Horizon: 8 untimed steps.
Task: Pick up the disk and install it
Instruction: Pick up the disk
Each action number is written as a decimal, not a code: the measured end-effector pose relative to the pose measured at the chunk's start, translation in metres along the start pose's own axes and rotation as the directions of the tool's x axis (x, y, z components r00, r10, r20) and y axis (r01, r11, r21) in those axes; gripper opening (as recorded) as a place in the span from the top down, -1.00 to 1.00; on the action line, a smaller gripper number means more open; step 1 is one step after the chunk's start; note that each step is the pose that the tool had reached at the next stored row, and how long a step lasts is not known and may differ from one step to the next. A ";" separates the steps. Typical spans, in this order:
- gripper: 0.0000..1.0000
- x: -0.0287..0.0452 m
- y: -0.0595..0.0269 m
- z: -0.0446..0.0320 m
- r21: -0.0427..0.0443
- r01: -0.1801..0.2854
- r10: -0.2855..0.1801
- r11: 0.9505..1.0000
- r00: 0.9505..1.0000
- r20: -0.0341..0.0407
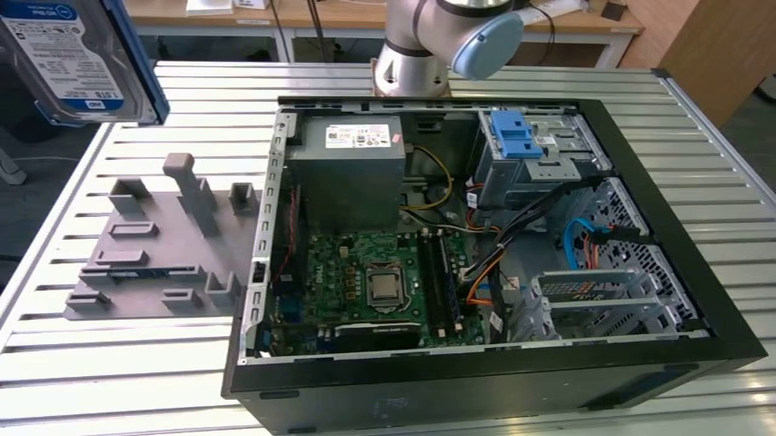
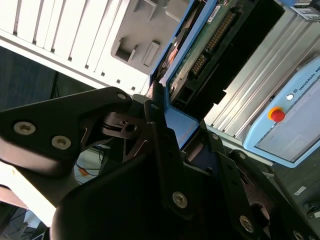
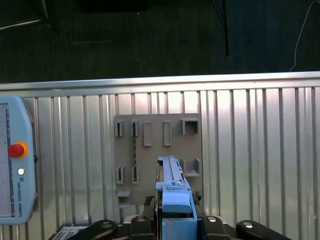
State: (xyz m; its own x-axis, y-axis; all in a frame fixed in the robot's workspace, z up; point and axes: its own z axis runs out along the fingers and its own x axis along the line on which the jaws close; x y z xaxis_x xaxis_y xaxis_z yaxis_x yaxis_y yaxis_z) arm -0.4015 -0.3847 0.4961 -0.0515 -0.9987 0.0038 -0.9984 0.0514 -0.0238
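Exterior view: disk (image 1: 69,56) outside computer case (image 1: 485,380)

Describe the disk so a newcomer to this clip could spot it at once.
Start at the open black computer case on the slatted table, then look past the grey fixture plate to the exterior view's upper left corner. The disk hangs above the table, upright on edge, with a white-and-blue label and blue frame. Unlike the grey box and the blue-latched cage, it is outside the case.
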 end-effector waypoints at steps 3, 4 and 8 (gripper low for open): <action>0.26 0.0020 -0.0041 0.0001 -0.001 0.000 0.000 1.000 1.000 0.000; 0.26 0.0026 -0.0055 0.0002 -0.001 0.000 0.000 1.000 1.000 0.000; 0.26 0.0048 -0.0120 0.0003 -0.002 -0.001 0.001 1.000 1.000 0.000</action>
State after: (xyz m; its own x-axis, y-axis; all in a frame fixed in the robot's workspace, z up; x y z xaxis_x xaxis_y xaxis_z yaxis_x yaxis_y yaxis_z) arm -0.3898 -0.3902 0.4961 -0.0520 -0.9986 0.0039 -0.9984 0.0519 -0.0220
